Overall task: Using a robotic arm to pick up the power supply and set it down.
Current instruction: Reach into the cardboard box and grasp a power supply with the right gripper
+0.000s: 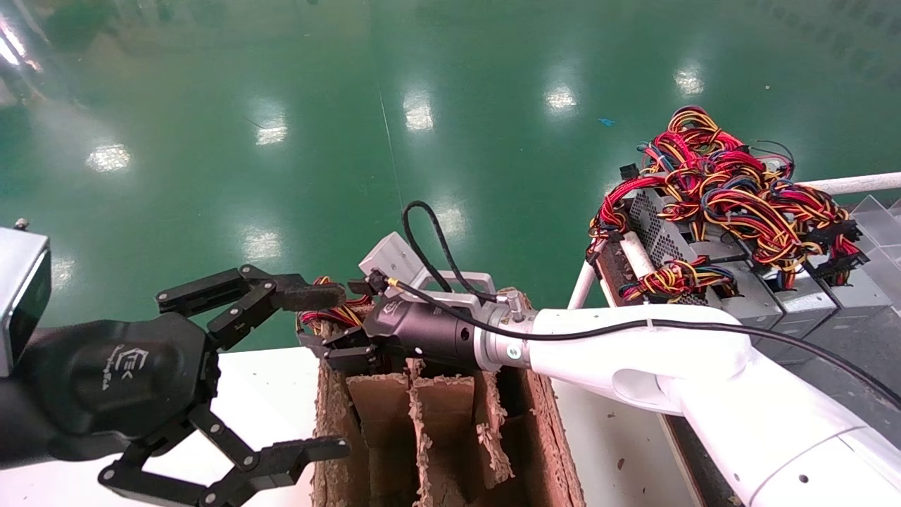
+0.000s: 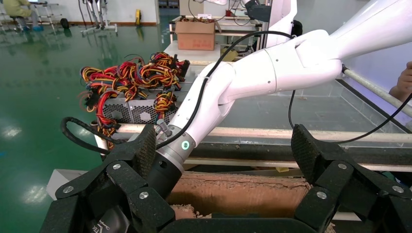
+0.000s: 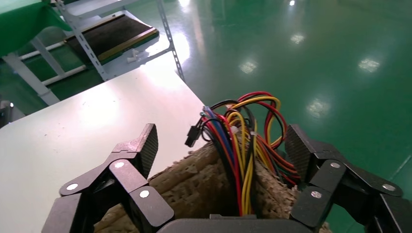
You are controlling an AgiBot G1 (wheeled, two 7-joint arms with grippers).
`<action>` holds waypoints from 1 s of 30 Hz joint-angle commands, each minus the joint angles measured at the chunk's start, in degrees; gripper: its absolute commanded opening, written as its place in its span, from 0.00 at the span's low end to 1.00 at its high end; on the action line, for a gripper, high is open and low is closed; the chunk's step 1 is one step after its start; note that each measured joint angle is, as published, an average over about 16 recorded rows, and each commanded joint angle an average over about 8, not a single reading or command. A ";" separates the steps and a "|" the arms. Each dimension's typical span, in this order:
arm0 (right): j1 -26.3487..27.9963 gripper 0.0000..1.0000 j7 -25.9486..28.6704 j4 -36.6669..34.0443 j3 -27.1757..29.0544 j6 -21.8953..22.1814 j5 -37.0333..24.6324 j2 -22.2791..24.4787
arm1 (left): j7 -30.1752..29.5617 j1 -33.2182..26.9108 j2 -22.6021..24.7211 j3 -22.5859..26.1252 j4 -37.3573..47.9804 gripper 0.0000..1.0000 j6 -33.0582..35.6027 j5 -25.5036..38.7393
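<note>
Underneath everything spreads a glossy green floor that mirrors the ceiling lights, and nearer me lies a white tabletop. On my left, my left gripper hovers over that tabletop just beside the cardboard box, its fingers spread wide and holding nothing. The box stands on the tabletop, its torn cardboard dividers splitting it into narrow compartments. At its far end sits the power supply, of which I see only the bundle of red, yellow and black wires poking above the ragged edge. My right gripper reaches across the box top to that end; its fingers stand open on either side of the wires, not closed on them. Farther right, beyond a white rail, a rack holds several more grey power supplies in a row, with tangled wires heaped on top.
</note>
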 commanded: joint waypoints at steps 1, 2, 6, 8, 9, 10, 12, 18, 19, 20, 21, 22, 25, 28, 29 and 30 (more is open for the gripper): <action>0.34 0.00 -0.20 -0.39 -1.46 0.78 1.42 0.02 | 0.00 0.00 0.00 0.00 0.00 1.00 0.00 0.00; 0.48 0.00 -0.32 -0.55 -2.09 1.05 2.07 0.02 | 0.00 0.00 0.00 0.00 0.00 1.00 0.00 0.00; 0.98 0.00 -0.90 -1.02 -4.39 1.99 4.56 0.01 | 0.01 0.00 0.00 0.01 0.00 1.00 0.00 -0.01; 1.17 0.00 -1.25 -1.17 -5.48 2.41 5.80 0.01 | 0.01 0.00 -0.01 0.01 0.00 1.00 -0.01 -0.01; 1.25 0.00 -1.42 -1.23 -5.99 2.60 6.39 0.01 | 0.01 0.00 -0.01 0.02 0.00 1.00 -0.01 -0.01; 1.34 0.00 -1.62 -1.28 -6.51 2.80 6.99 0.01 | 0.01 0.00 -0.01 0.02 0.00 1.00 -0.01 -0.01; 1.50 0.00 -2.02 -1.36 -7.49 3.16 8.15 0.01 | 0.01 -0.01 -0.01 0.02 0.00 1.00 -0.01 -0.01; 1.91 0.00 -3.30 -1.69 -10.08 4.18 11.54 0.02 | 0.02 -0.01 -0.01 0.03 0.00 1.00 -0.01 -0.02; 1.97 0.00 -3.51 -1.77 -10.47 4.33 12.10 0.02 | 0.02 -0.01 -0.01 0.03 0.00 1.00 -0.01 -0.02; 2.03 0.00 -3.72 -1.85 -10.86 4.46 12.64 0.03 | 0.02 -0.01 -0.01 0.03 0.00 1.00 -0.01 -0.02; 2.08 0.00 -3.93 -1.94 -11.22 4.57 13.16 0.03 | 0.02 -0.01 -0.01 0.04 0.00 1.00 -0.01 -0.02; 2.13 0.00 -4.14 -2.03 -11.59 4.66 13.68 0.04 | 0.02 -0.01 -0.01 0.04 0.00 1.00 -0.02 -0.03; 2.29 0.00 -4.77 -2.33 -12.64 4.88 15.17 0.05 | 0.02 -0.01 -0.02 0.04 0.00 1.00 -0.02 -0.03; 2.42 0.00 -5.44 -2.65 -13.57 5.04 16.61 0.07 | 0.02 -0.01 -0.02 0.05 0.00 1.00 -0.02 -0.03; 2.45 0.00 -5.68 -2.75 -13.85 5.08 17.09 0.08 | 0.02 -0.01 -0.02 0.05 0.00 1.00 -0.02 -0.03; 2.49 0.00 -5.93 -2.84 -14.10 5.11 17.55 0.09 | 0.02 -0.01 -0.02 0.05 0.00 1.00 -0.02 -0.03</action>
